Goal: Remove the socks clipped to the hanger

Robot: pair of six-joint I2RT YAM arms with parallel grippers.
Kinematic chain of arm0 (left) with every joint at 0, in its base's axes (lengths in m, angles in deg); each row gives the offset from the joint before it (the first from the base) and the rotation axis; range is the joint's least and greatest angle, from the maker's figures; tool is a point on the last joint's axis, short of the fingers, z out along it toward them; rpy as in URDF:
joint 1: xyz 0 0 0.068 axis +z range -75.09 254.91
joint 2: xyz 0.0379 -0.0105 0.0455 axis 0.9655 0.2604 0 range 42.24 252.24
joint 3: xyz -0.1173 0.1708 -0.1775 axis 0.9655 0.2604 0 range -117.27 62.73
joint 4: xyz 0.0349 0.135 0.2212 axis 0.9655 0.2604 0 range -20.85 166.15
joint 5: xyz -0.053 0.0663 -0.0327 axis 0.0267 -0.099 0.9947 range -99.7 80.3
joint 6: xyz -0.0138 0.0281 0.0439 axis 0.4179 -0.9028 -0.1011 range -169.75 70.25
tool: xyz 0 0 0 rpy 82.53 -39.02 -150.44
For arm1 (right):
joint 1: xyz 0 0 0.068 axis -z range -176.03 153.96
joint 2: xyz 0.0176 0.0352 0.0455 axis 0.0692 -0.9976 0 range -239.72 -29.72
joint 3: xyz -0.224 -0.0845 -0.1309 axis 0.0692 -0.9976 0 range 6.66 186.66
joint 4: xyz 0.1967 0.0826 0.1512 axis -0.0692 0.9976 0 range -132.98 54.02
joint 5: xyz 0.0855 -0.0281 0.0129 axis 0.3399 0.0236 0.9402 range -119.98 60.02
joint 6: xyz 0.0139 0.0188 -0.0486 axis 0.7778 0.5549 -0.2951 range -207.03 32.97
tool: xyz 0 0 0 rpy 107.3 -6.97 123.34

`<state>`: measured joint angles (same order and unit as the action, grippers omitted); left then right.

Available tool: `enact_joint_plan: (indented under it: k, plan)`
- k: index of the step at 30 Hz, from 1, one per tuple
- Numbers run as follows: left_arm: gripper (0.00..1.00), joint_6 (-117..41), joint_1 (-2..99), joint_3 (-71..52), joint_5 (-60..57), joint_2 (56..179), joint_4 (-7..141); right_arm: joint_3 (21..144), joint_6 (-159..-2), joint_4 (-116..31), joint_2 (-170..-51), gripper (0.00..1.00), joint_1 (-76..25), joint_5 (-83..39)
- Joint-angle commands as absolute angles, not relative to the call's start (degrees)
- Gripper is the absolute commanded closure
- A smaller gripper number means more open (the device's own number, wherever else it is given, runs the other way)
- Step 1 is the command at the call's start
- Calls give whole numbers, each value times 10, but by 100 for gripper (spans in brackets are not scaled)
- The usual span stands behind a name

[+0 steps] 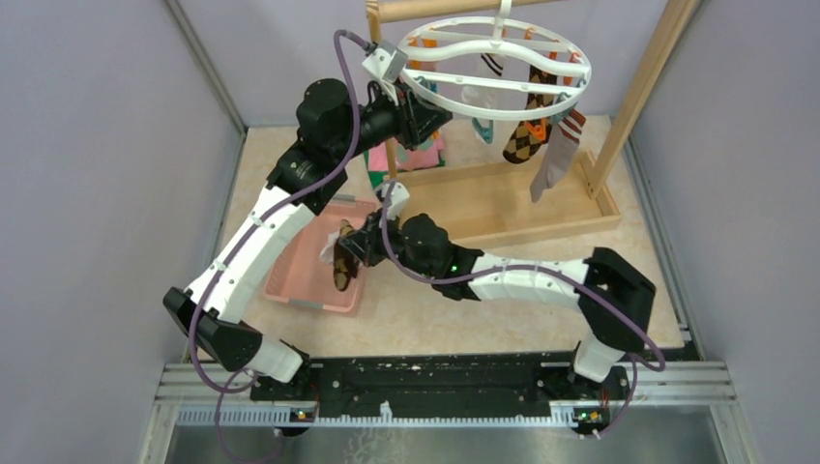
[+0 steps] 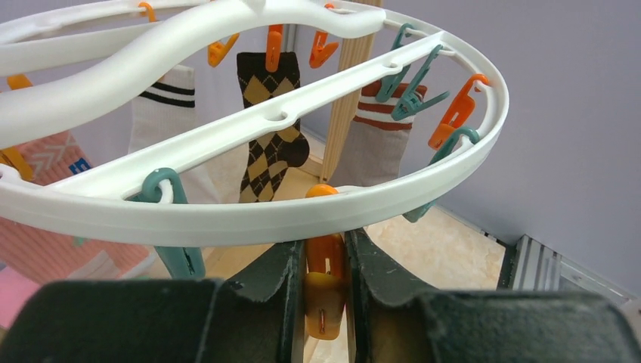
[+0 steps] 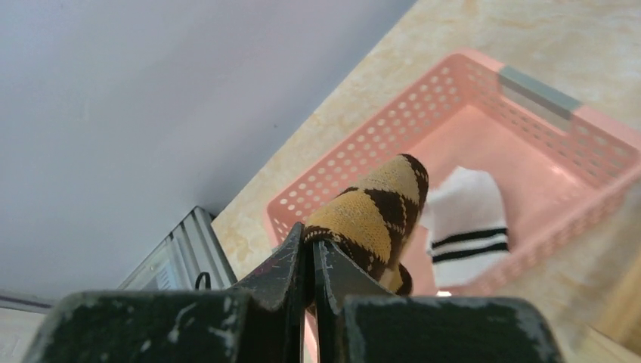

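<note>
The white ring hanger hangs from the wooden rack with socks clipped under it: an argyle sock and a grey sock with a striped cuff. My left gripper is at the ring's near left rim, shut on an orange clip just under the rim. Behind it hang an argyle sock, a white sock with a black-striped cuff and a grey sock with rust stripes. My right gripper is shut on a brown-and-tan argyle sock over the pink basket.
The pink basket sits on the table at left and holds a white sock with black stripes. The wooden frame rack stands at the back right. Folded pink and green cloths lie beside its left post. Grey walls enclose both sides.
</note>
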<state>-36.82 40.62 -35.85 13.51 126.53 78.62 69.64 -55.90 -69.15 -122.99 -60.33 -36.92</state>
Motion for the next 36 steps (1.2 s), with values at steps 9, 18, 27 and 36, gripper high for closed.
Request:
enact_joint_plan:
  k: [9, 18, 27, 36]
  plan:
    - [66, -404, 407, -381, 175, 1242, 798, 797, -627, -736, -1365, 53, -624, -344]
    - [56, -398, 406, -384, 172, 1246, 805, 597, -641, -778, -1208, 10, -612, -437]
    - [1, -415, 405, -373, 176, 1220, 847, 481, -674, -775, -1074, 3, -511, -509]
    - [1, -492, 406, -283, 158, 1115, 940, 471, -703, -812, -1056, 5, -428, -549]
